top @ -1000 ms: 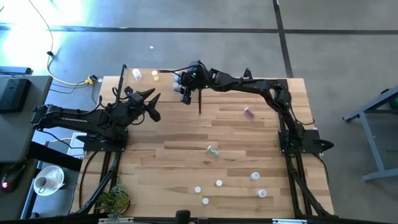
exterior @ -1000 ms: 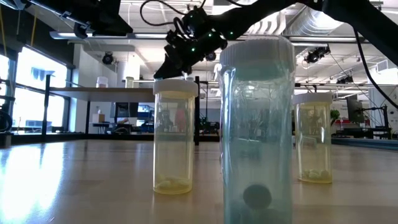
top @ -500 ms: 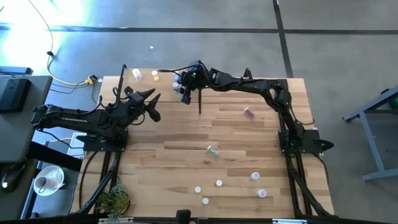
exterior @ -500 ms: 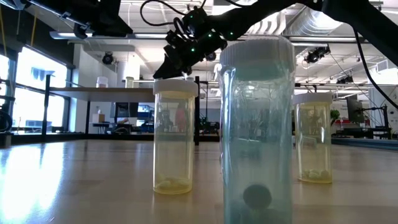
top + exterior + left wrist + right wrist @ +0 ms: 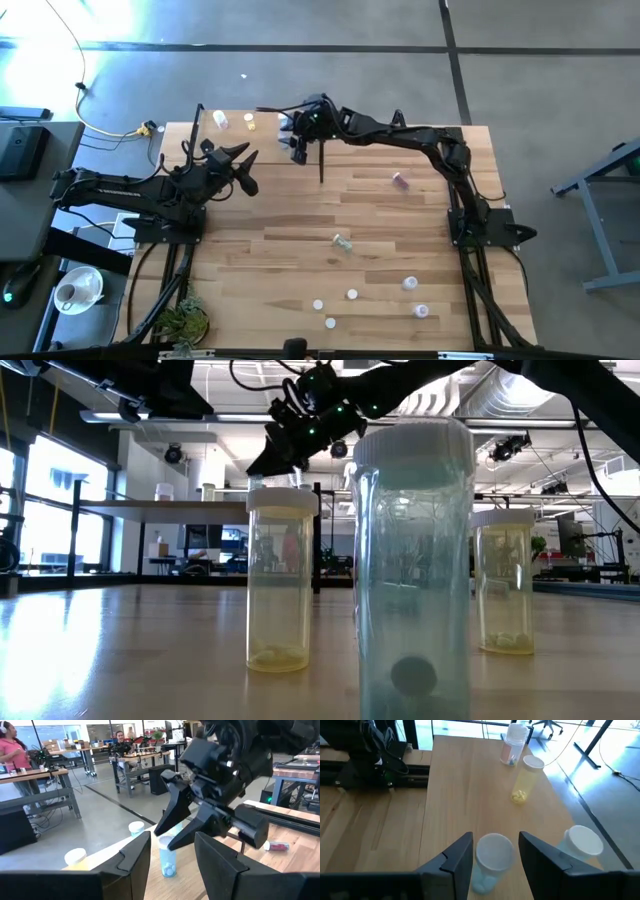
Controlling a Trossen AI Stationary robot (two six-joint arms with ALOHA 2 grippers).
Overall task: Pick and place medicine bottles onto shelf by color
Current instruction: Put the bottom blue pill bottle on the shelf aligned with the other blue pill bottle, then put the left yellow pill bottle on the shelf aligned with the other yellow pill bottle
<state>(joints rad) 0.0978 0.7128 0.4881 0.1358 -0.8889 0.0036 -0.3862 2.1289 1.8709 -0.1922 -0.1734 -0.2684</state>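
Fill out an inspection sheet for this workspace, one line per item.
Surface: wood-plank table.
Job's things: blue bottle upright under the right gripper; yellow bottle upright; pink bottle on its side; more bottles along the near edge.
Clutter: nothing seen.
Grippers: right gripper fingers open either side of the blue bottle's cap; left gripper open, waiting.
Cables: yellow cord on the floor.
Surroundings: potted plant; person at benches.
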